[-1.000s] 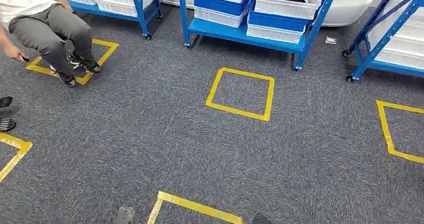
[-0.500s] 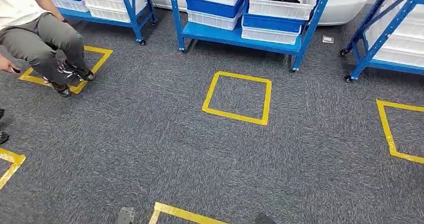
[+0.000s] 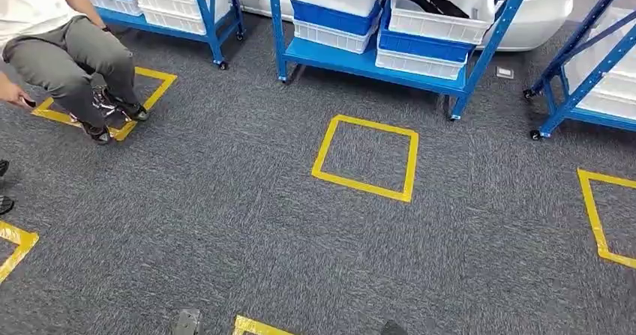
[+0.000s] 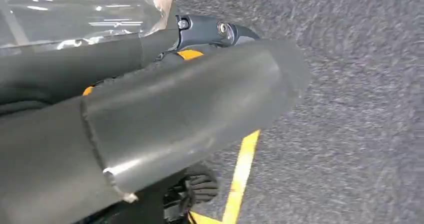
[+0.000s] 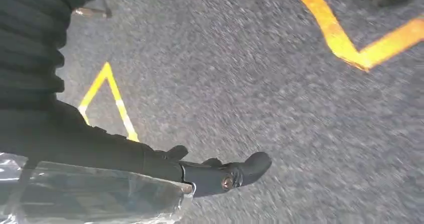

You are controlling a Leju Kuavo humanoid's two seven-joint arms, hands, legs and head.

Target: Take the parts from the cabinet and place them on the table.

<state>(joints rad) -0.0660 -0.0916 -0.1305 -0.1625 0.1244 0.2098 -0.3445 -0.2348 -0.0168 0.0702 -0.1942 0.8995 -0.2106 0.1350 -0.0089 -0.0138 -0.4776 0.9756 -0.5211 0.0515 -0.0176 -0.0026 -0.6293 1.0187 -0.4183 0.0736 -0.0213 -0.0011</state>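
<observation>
Across the grey carpet (image 3: 225, 222), one person (image 3: 52, 43) sits; both hands are empty

Open carpet (image 3: 225, 200) ahead; blue racks (image 3: 390, 58) and seated person (image 3: 60, 43) beyond.

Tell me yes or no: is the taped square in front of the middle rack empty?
Yes. In the head view the yellow taped square before the blue rack encloses only bare grey carpet.
</observation>
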